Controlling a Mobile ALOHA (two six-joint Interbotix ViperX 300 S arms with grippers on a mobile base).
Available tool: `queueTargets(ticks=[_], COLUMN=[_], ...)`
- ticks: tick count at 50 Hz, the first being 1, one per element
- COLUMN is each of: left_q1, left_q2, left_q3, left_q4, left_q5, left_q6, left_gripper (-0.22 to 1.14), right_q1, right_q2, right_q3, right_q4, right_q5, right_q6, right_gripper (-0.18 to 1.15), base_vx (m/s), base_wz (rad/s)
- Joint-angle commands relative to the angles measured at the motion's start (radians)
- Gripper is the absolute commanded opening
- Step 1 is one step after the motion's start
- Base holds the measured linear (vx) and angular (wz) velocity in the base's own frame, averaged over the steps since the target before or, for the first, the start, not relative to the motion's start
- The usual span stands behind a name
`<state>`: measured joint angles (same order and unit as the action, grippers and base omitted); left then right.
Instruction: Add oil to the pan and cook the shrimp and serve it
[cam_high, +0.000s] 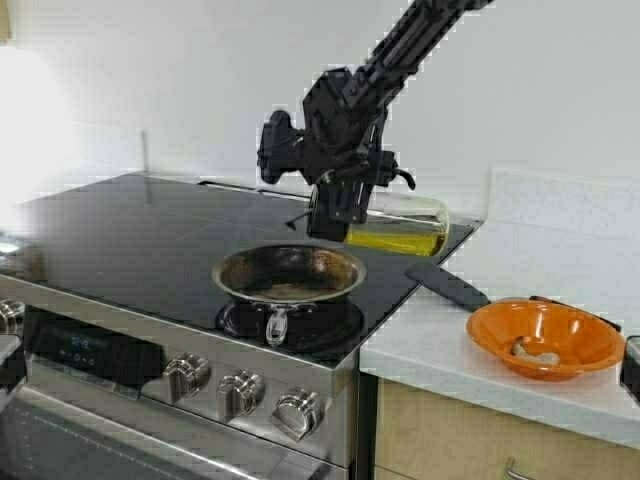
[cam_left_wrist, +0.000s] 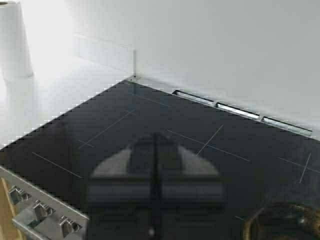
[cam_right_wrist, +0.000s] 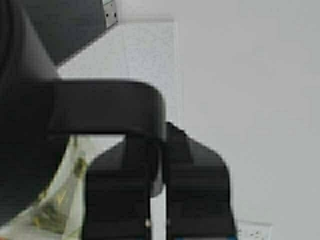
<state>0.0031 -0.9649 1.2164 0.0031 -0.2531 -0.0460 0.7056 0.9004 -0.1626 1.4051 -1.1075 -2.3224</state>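
**Oil dispenser tipped over the stove**

Oil (cam_high: 398, 238), yellow-green, is pooling along the lower side of its clear glass dispenser, which is lying almost on its side in the air above the far right part of the black cooktop (cam_high: 130, 240). The right gripper (cam_high: 335, 210) is clamping the dispenser's black handle (cam_right_wrist: 107, 107), fingers (cam_right_wrist: 197, 190) closed on it, with the black lid end pointing left and hanging just beyond the far rim of the pan.

The pan (cam_high: 289, 273) is sitting on the near right burner, its short metal handle pointing toward the row of knobs (cam_high: 240, 392); its inside is showing brown stains.

The shrimp (cam_high: 535, 352) is lying inside an orange bowl (cam_high: 545, 336) on the white bench (cam_high: 440, 345) to the right of the stove. A black spatula (cam_high: 447, 285) is resting between the pan and the bowl, across the stove's edge.

The left gripper (cam_left_wrist: 155, 182) is held up in front of the stove, pointing toward the left part of the cooktop, its jaws pressed together with nothing between them.
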Motion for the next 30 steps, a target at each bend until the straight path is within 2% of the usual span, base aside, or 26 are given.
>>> queueTargets(ticks=[1, 30], left_q1=[0.0, 0.0], left_q2=[0.006, 0.006], left_q3=[-0.008, -0.005], left_q4=[-0.002, -0.002], left_q5=[-0.006, -0.006], left_q6=[-0.002, -0.002], left_gripper=[0.03, 0.03], right_q1=[0.003, 0.003], right_q2=[-0.029, 0.0], right_q3=[-0.029, -0.038], right_q4=[-0.023, -0.055], right_q5=[-0.02, -0.032], right_q6=[-0.012, -0.063], right_gripper=[0.08, 0.08], base_vx=[0.0, 0.0], base_wz=[0.0, 0.0])
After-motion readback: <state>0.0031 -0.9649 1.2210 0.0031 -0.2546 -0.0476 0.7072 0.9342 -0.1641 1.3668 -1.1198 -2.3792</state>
